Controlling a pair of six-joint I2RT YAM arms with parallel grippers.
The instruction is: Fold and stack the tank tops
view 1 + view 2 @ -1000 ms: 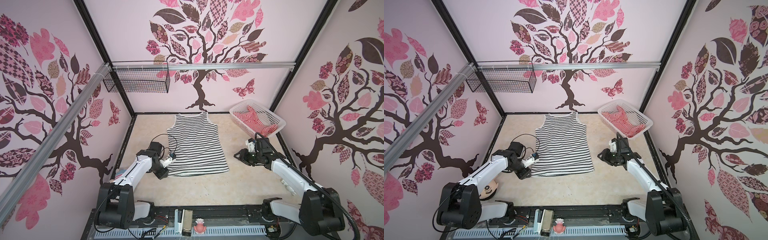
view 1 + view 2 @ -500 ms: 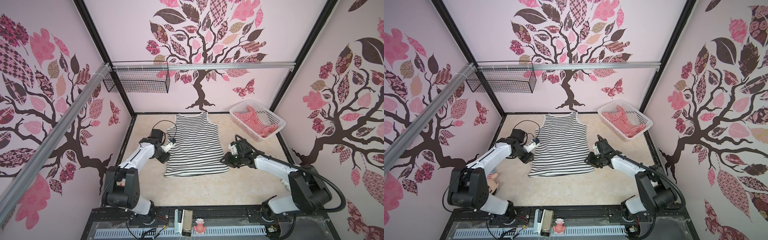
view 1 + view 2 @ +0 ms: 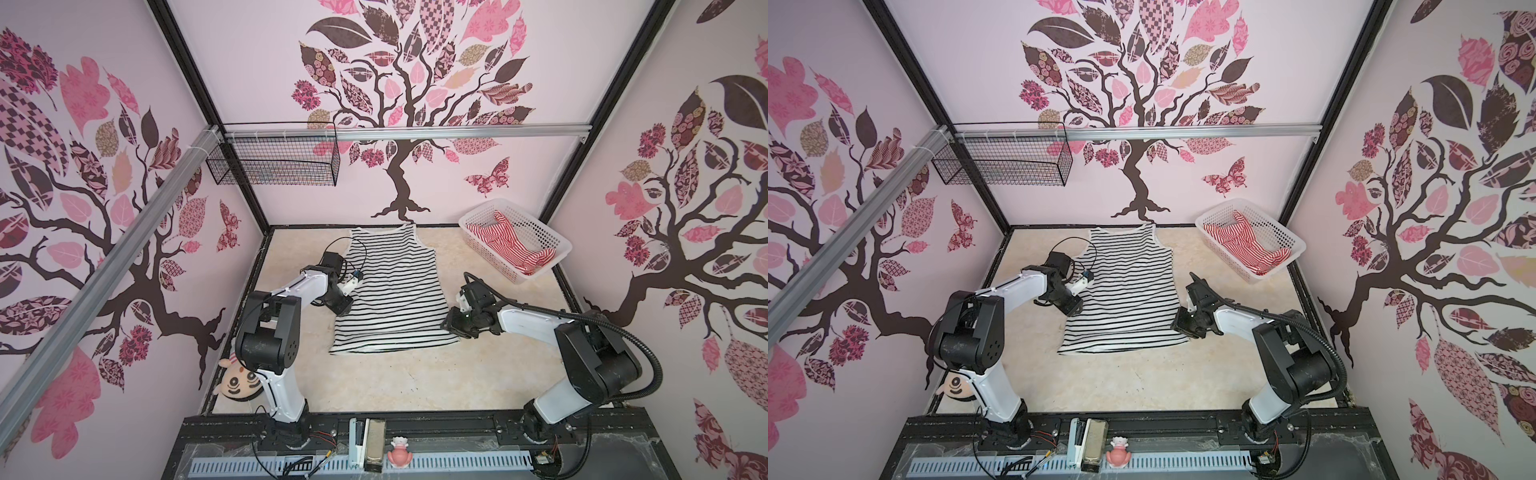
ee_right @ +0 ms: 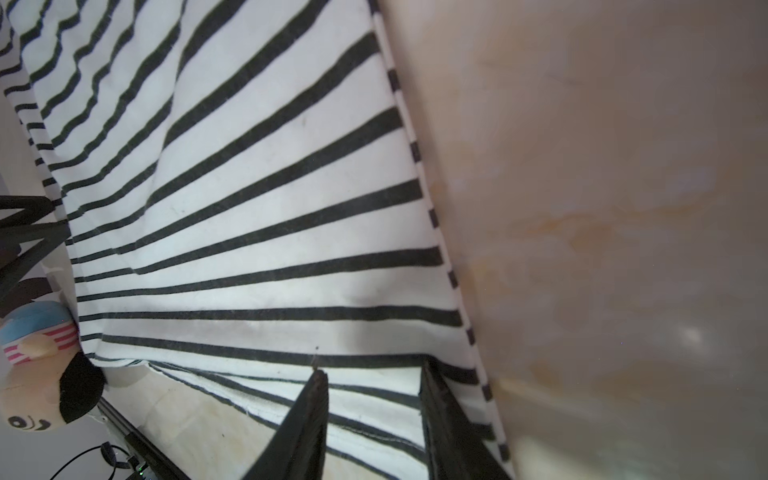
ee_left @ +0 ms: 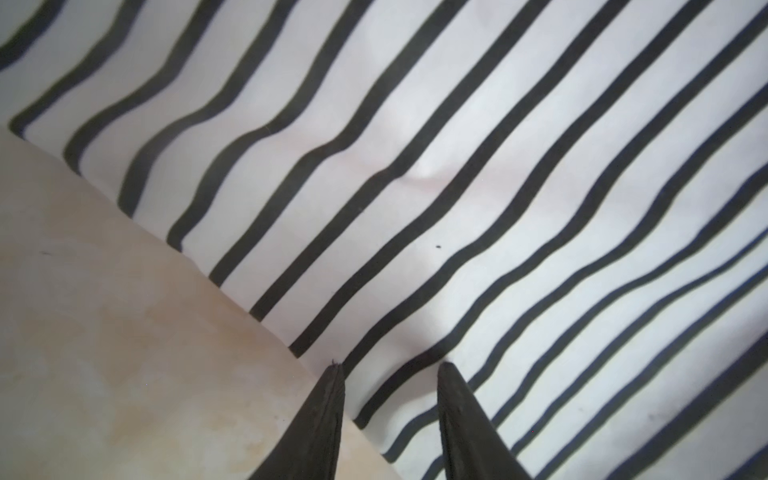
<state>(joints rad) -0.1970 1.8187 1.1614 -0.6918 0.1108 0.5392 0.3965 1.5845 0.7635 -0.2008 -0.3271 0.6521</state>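
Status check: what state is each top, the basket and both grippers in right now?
Black top: spread flat, unfolded.
Red top: crumpled in the basket.
Basket: upright, holding the red top.
Left gripper: jaws open at the black top's side edge.
Right gripper: jaws open at its hem corner.

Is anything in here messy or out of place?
Two things. A plush doll lies wedged at the near left corner of the table, beside the left arm, nothing to do with laundry. The red-and-white tank top sits crumpled in the white basket, while the black-and-white tank top lies flat.
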